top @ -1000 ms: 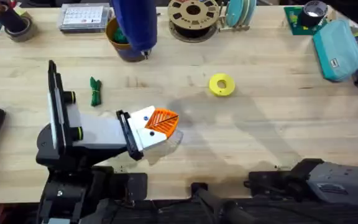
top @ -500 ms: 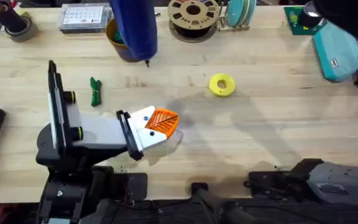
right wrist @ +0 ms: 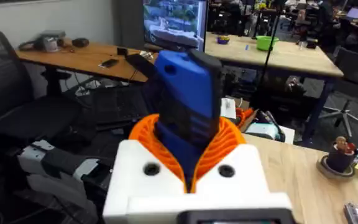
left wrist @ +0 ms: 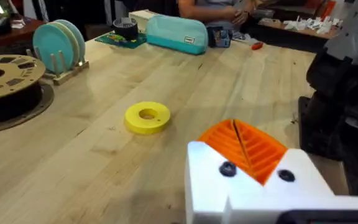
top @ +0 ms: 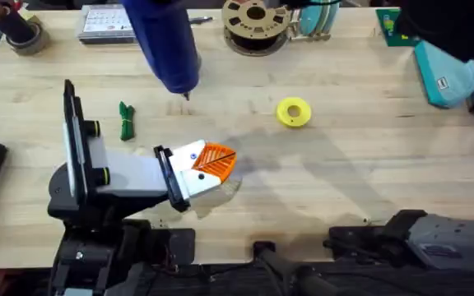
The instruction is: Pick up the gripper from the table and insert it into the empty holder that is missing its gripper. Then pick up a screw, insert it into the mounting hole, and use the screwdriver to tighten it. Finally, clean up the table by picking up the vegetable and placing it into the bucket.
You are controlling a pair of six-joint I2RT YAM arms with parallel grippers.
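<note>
**Right gripper** (right wrist: 188,146): clamping the blue screwdriver (top: 167,41) between orange ribbed pads (right wrist: 225,140). Carrying it high over the far left of the table (top: 344,164), metal tip pointing down. Probably being brought toward a mounting hole for tightening.

**Left gripper** (top: 216,159): resting low at the table's near left, pads (left wrist: 253,149) pressing together with nothing between them. Lying flat and steady, presumably offering its white holder (top: 189,156) as the workpiece. Showing two dark spots on the white faces in the left wrist view; cannot tell whether screws or bare holes.

**Vegetable** (top: 126,121): lying untouched on the table, just beyond the left arm, well apart from both grippers. Waiting for the clean-up step.

**Yellow ring** (top: 294,112): sitting flat mid-table, clear of the screwdriver's likely path.

**Filament spool** (top: 256,18) and **teal pouch** (top: 447,70): sitting along the far edge, out of the working area.
</note>
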